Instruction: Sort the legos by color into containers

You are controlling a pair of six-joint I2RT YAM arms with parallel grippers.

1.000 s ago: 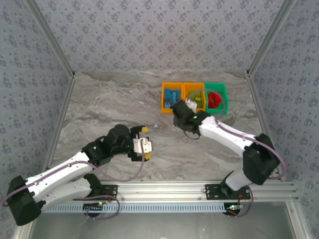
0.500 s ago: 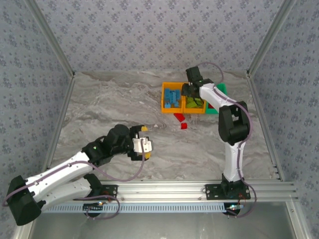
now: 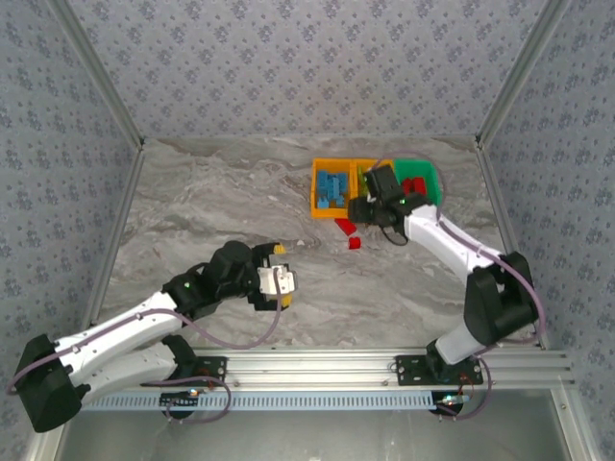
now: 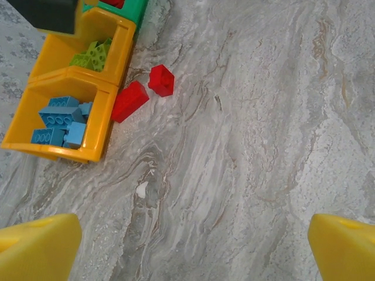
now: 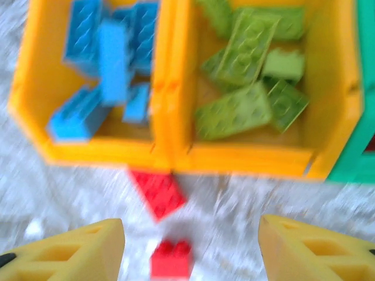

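The right claw (image 5: 190, 234) stood open, empty. A small red brick (image 5: 170, 258) lay between its fingers (image 5: 76, 252) — at its 6 o'clock.

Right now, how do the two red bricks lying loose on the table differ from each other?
The longer red brick is oblong, while the smaller red brick is short and nearly square. The longer red brick lies close by the orange bins, at a slant to their wall; the smaller red brick sits farther out on the table. Both are the same red, and both lie outside every bin.
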